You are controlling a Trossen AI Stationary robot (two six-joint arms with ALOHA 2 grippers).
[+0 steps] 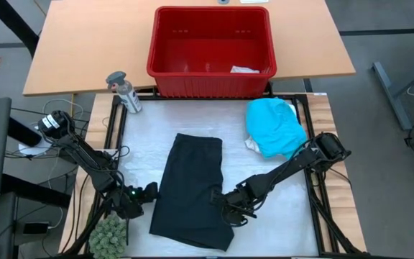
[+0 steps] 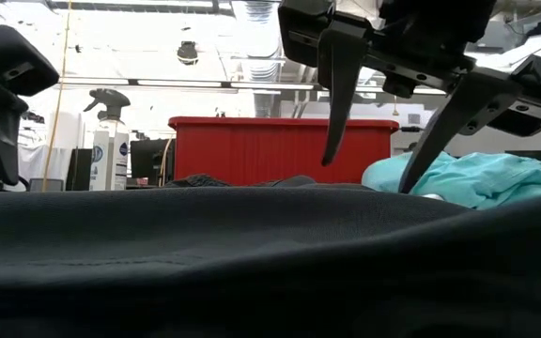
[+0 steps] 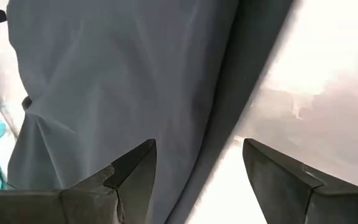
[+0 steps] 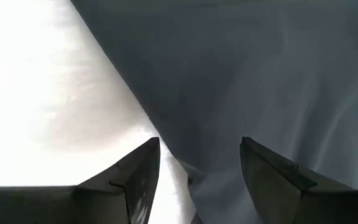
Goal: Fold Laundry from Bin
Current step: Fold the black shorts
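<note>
A black garment [image 1: 192, 187] lies folded and flat on the white mat [image 1: 142, 129] at the table's middle. My left gripper [image 1: 146, 196] stands open over its left edge [image 3: 222, 130], one finger above the cloth and one above the mat. My right gripper [image 1: 221, 203] stands open over the right edge [image 4: 160, 134], its fingertips [image 2: 327, 160] just above the cloth. The turquoise shirt [image 1: 275, 126] lies bunched at the mat's far right. The red bin [image 1: 212, 50] stands beyond the mat with a small pale piece [image 1: 244, 70] inside.
A spray bottle [image 1: 124, 92] stands at the mat's far left corner, beside the bin. A green, bumpy object [image 1: 108, 234] sits at the near left, close to my left arm. Bare mat shows right of the black garment [image 1: 286, 208].
</note>
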